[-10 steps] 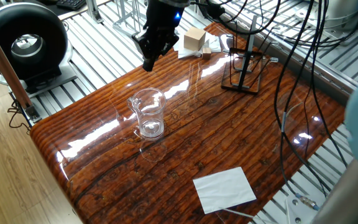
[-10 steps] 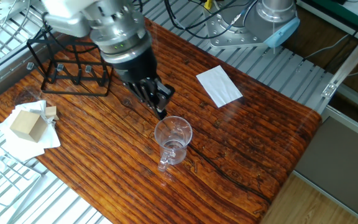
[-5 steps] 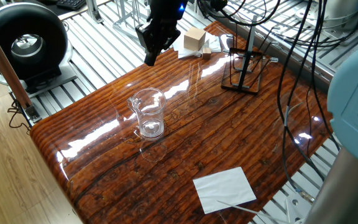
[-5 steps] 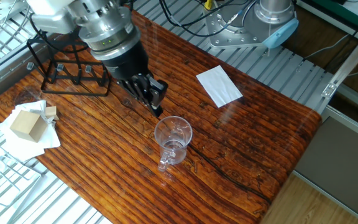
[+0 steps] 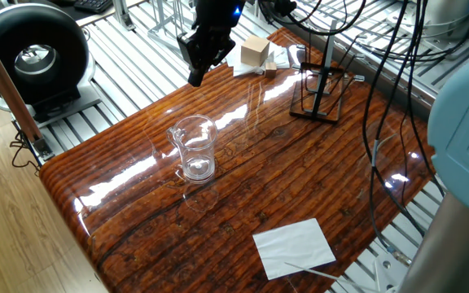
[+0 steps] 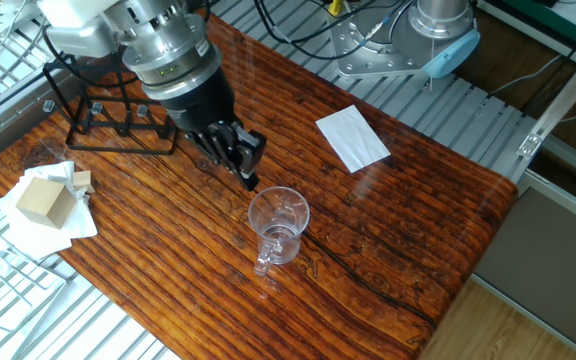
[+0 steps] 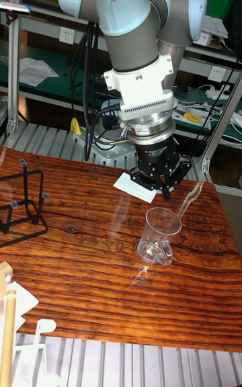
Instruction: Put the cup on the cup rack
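**Cup upright on the table, apart from gripper and rack**

One fixed view: cup [image 5: 195,149] stands mid-table; the gripper [image 5: 197,72] hangs beyond it, fingers close together, empty.

The other fixed view: the cup rack [image 6: 108,115] stands well apart from the cup [image 6: 277,226].

Tall fixed view: the gripper [image 7: 163,189] hovers beyond the cup, well clear of its rim.

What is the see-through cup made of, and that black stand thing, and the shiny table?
The cup looks like clear glass or hard plastic: the table shows through it, and its base looks thick. The cup rack seems to be thin black-coated metal wire, judging by its slim straight rods. The table looks like varnished wood: striped brown grain under bright glossy reflections.
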Action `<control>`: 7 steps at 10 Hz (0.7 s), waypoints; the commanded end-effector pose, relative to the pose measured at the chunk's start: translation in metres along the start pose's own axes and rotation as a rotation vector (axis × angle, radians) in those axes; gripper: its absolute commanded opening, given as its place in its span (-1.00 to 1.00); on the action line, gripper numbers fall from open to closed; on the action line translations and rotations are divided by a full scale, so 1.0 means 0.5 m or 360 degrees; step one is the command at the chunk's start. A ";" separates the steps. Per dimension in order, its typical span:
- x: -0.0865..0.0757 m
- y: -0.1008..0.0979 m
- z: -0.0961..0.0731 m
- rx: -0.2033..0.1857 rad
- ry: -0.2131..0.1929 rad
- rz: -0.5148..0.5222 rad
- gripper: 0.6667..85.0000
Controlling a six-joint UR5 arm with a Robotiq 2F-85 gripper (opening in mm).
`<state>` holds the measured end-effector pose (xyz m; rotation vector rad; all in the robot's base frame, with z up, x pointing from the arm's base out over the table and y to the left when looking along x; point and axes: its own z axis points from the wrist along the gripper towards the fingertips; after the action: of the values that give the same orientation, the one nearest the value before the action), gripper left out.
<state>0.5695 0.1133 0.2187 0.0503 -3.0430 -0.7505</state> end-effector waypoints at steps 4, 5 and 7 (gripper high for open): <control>-0.009 0.013 -0.002 -0.0025 -0.0013 0.0004 -0.99; -0.009 0.017 -0.002 -0.0038 -0.0013 0.0016 -0.99; -0.007 0.025 -0.002 -0.0062 -0.0007 0.0018 -0.99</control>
<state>0.5719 0.1180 0.2202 0.0375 -3.0394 -0.7680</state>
